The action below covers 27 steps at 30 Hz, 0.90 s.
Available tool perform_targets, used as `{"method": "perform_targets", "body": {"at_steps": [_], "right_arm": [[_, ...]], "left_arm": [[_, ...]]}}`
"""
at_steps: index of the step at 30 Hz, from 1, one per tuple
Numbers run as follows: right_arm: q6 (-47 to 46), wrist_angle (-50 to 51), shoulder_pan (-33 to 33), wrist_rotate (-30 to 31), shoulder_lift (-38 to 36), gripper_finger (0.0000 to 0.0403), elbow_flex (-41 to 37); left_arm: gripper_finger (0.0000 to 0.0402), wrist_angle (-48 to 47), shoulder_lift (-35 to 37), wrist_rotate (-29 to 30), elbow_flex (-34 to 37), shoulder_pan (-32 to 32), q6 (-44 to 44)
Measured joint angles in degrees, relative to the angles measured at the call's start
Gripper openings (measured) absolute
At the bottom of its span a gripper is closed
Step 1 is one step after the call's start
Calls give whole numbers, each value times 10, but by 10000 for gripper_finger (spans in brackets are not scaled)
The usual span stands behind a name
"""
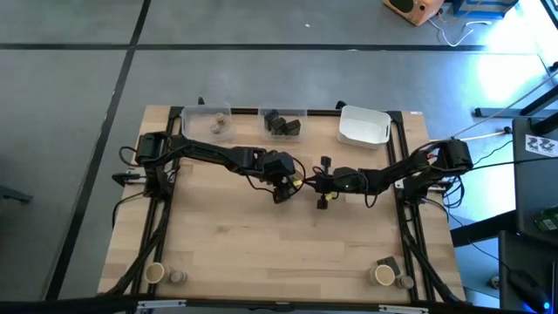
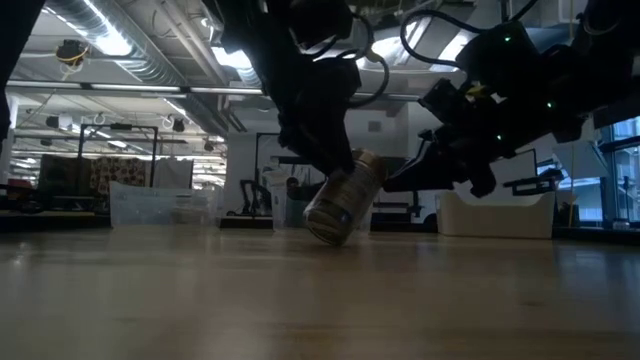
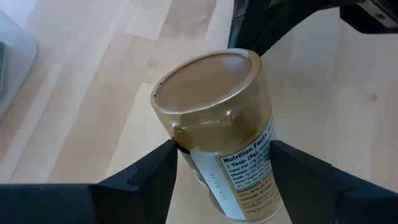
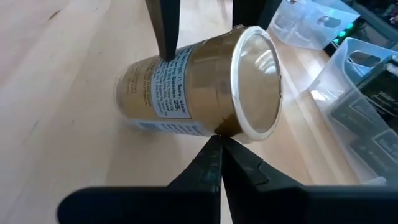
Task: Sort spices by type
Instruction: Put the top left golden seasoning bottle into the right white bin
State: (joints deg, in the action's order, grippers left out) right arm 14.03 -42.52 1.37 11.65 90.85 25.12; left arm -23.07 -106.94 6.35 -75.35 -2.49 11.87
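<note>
Left end effector [image 1: 281, 181]: at the middle of the counter [image 1: 227, 253], fingers closed on the sides of a tan spice jar [image 2: 345, 197], holding it tilted with one lower edge at or just above the wood.
Spice jar in hand: a tan cylinder with a white nutrition label; both wrist views show its gold cap [image 3: 208, 93] end.
Right end effector [image 1: 323, 181]: just beside the held jar, fingers pressed together and empty, the tips at the jar's pale rim.
Risk: the jar is gripped at a slant on its round wall, so it may well twist or slip out when lifted; the right fingertips sit so close that any drift could knock it or foul the left arm.
Left clear tub [image 1: 207, 119]: at the far edge of the counter, with a few tan and brownish spices inside.
Middle clear tub [image 1: 283, 121]: just beside it, holding dark grey blocks.
White tub [image 1: 364, 126]: further right at the far edge; nothing visible inside.
Near corners: a few small spices [image 1: 154, 273] wait at the left, and more spices [image 1: 384, 275] at the right.
</note>
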Motion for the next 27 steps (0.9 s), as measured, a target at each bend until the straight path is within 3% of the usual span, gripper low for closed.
{"method": "perform_targets", "body": {"at_steps": [9,27], "right_arm": [[13,-39,2,-14,-3,11,5],[8,-4,1,-19,-4,11,20]], "left_arm": [[306,29,-3,7,1,-3,12],[312,-16,4,4,0,-1,-15]]}}
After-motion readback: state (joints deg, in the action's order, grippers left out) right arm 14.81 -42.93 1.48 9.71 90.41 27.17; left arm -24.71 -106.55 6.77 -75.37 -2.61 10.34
